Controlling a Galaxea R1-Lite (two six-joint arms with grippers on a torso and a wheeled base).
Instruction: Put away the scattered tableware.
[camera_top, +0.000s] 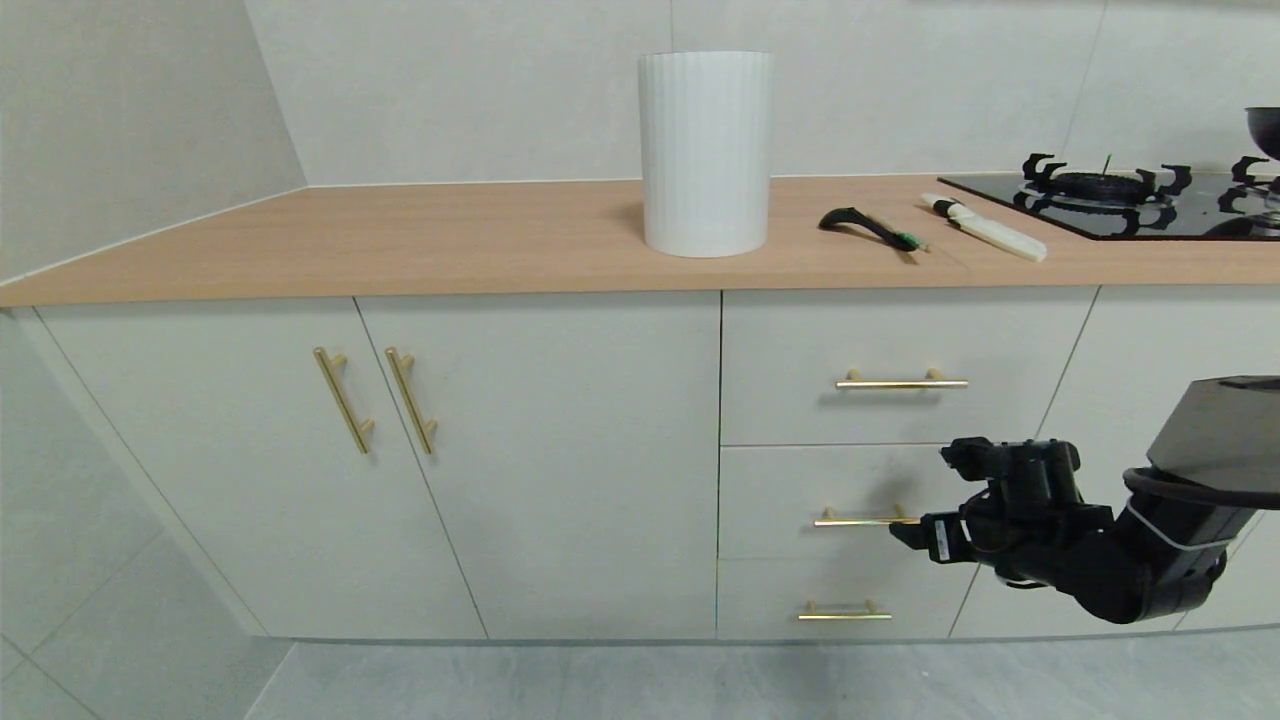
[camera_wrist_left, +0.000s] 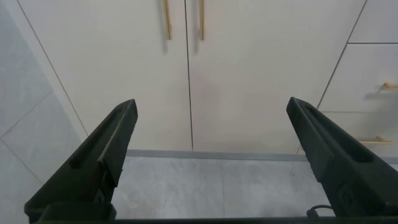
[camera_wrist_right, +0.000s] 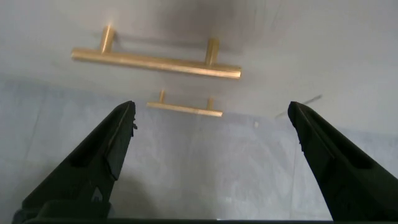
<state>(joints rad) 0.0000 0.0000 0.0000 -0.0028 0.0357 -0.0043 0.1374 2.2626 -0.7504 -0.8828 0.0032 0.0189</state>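
Note:
On the wooden counter (camera_top: 450, 240) a black spoon with a green handle end (camera_top: 872, 228) and a white knife (camera_top: 985, 227) lie to the right of a tall white ribbed container (camera_top: 705, 150). My right gripper (camera_top: 908, 532) is low in front of the drawers, open, just at the right end of the middle drawer's gold handle (camera_top: 862, 519). In the right wrist view that gripper (camera_wrist_right: 211, 113) has nothing between its fingers, and the middle handle (camera_wrist_right: 155, 62) lies beyond them. My left gripper (camera_wrist_left: 211, 106) is open and empty, facing the cabinet doors (camera_wrist_left: 186, 74).
A black gas hob (camera_top: 1120, 200) takes up the counter's right end. Three drawers are stacked under the counter, with a top handle (camera_top: 900, 382) and a bottom handle (camera_top: 845, 614); all look closed. Two doors with gold handles (camera_top: 375, 400) are at the left. Grey tiled floor (camera_top: 600, 680) lies below.

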